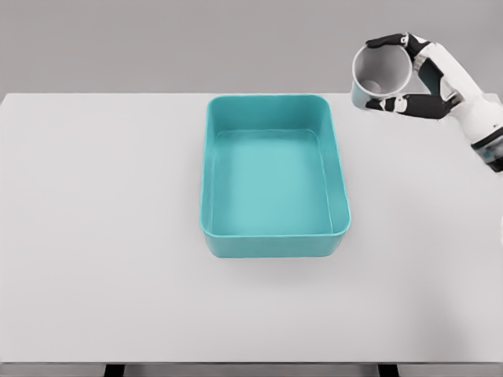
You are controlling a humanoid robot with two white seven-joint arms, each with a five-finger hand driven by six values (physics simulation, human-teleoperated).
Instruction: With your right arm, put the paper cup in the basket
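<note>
Right hand (416, 75) clamped around the paper cup (380, 75), held tilted with its mouth toward the camera, up off the bench (94, 236) and right of the teal basket (273, 177), pickup judged done, carry-over and release still outstanding.

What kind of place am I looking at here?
Probably a simulated test bench, not a real room: a plain white table, one teal basket, and a right hand holding a paper cup against blank grey.
</note>
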